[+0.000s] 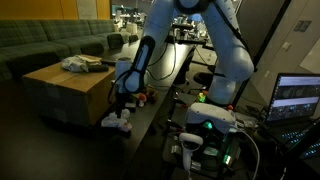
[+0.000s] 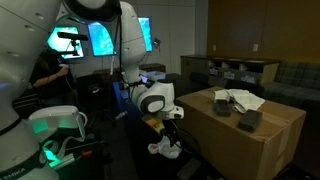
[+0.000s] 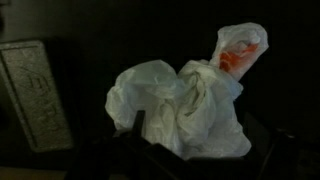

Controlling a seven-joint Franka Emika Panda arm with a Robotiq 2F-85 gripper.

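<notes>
A crumpled white plastic bag (image 3: 190, 105) with an orange-red patch near its top fills the wrist view. It lies on a dark surface. My gripper (image 3: 200, 150) stands open, with dark fingers low on either side of the bag and not pressing it. In both exterior views the gripper (image 1: 125, 100) (image 2: 170, 125) points down just above the bag (image 1: 115, 122) (image 2: 165, 150), close beside a large cardboard box (image 1: 65, 90) (image 2: 240, 140).
On the box top lie a crumpled white item (image 2: 235, 98) and two dark blocks (image 2: 250, 120). A grey embossed block (image 3: 35, 95) sits left of the bag. A green sofa (image 1: 50, 45) stands behind, an open laptop (image 1: 298, 98) and cables near the robot base.
</notes>
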